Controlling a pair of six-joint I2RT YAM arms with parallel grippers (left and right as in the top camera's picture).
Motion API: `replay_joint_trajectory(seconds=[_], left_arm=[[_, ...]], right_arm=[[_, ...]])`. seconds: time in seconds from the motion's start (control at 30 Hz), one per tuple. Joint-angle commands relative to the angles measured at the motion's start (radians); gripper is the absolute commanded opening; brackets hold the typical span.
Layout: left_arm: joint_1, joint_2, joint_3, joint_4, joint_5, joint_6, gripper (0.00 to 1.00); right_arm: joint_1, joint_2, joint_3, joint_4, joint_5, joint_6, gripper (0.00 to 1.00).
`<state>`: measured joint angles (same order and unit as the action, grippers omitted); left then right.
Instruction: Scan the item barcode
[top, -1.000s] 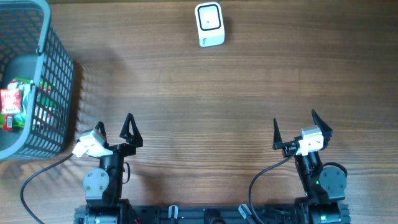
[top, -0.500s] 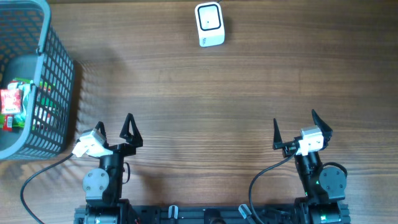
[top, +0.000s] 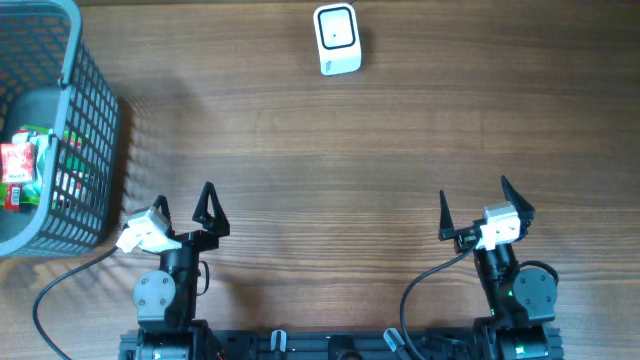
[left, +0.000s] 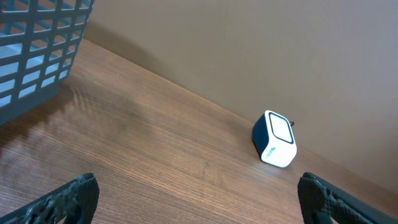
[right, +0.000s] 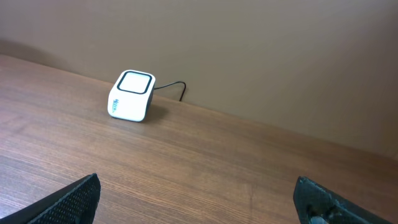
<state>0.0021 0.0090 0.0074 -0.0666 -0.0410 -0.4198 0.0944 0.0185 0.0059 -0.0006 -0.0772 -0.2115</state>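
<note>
A white barcode scanner (top: 337, 38) with a dark window stands at the far edge of the wooden table; it also shows in the left wrist view (left: 274, 139) and the right wrist view (right: 131, 95). Red and green packaged items (top: 20, 160) lie inside a grey basket (top: 95, 120) at the far left. My left gripper (top: 183, 200) hovers open at the near edge, right of the basket, with nothing between its fingers (left: 78, 196). My right gripper (top: 474, 195) is also open and empty at the near right, its fingers (right: 81, 196) wide apart over bare wood.
The grey mesh basket (left: 37, 50) has tall walls, and its corner shows at the top left of the left wrist view. A thin black cable (right: 171, 87) runs from the scanner along the tan wall behind the table.
</note>
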Motion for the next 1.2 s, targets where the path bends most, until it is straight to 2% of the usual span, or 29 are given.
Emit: replay_joint_trajectory(seconds=[0.0,0.77,0.87,0.97,1.17], left_arm=[[0.006,-0.002,-0.002,-0.001,-0.02,0.017,1.0],[0.006,-0.002,0.004,0.004,-0.002,0.017,1.0],[0.006,-0.001,0.046,-0.058,0.056,0.017,1.0],[0.006,0.022,0.144,-0.191,0.082,0.018,1.0],[0.006,0.175,0.463,-0.494,0.106,0.024,1.0]], right_arm=[[-0.004,0.005,-0.001,0.002,0.016,-0.01,1.0],[-0.004,0.005,-0.001,0.002,0.016,-0.01,0.98],[-0.004,0.005,-0.001,0.002,0.016,-0.01,1.0],[-0.004,0.005,-0.001,0.002,0.016,-0.01,1.0],[-0.004,0.005,-0.001,0.002,0.016,-0.01,1.0]])
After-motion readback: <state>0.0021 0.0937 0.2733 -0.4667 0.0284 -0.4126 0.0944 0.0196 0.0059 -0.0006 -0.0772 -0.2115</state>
